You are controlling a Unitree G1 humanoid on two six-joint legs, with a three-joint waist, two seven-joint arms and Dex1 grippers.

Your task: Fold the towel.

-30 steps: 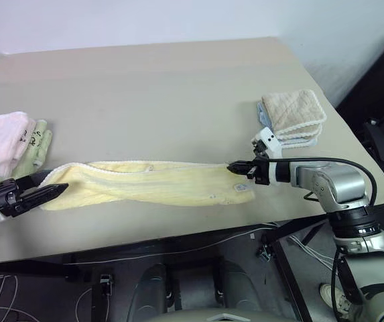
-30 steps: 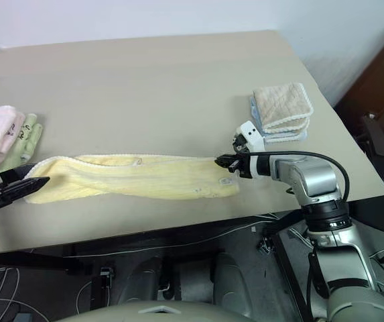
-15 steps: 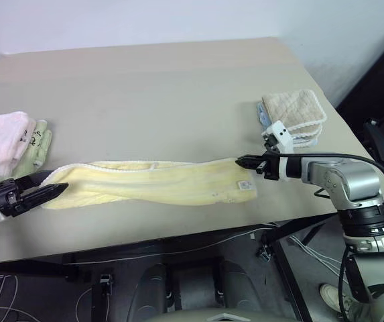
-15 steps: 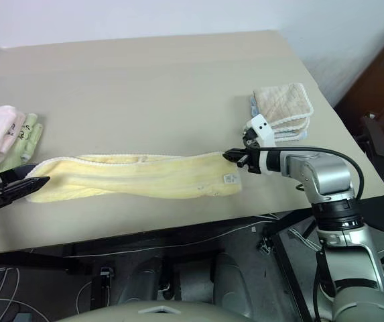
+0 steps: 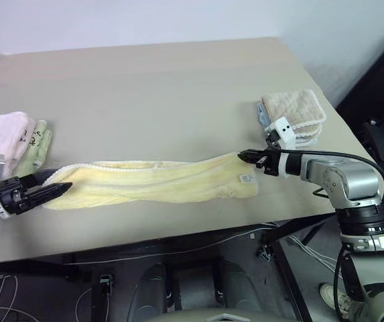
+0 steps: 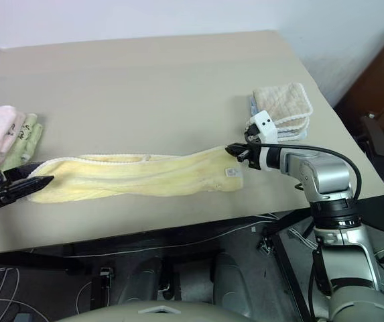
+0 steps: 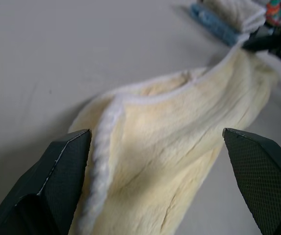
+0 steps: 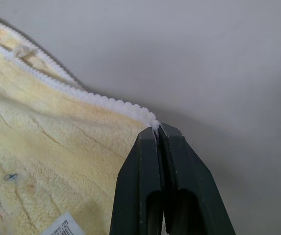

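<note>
The pale yellow towel [image 5: 151,181] lies stretched in a long, bunched strip near the table's front edge. A small tag [image 5: 246,178] sits near its right end. My right gripper [image 5: 241,155] is shut on the towel's far right corner. The right wrist view shows this gripper [image 8: 158,128] pinching the whitish hem [image 8: 106,104]. The corner is raised slightly off the table. My left gripper [image 5: 56,182] is open at the towel's left end, with one finger on each side of the cloth. In the left wrist view its fingers [image 7: 64,181] stand wide apart with the towel [image 7: 179,147] between them.
A pink folded towel [image 5: 4,131] and a pale green cloth [image 5: 39,144] lie at the table's left edge. A beige folded towel [image 5: 293,109] on a blue one sits just beyond my right gripper. The beige table [image 5: 151,80] stretches behind the towel.
My right gripper has moved a little to the right and away from me with the towel's corner, pulling that end taut and slightly up. The left gripper has stayed open at the left end.
</note>
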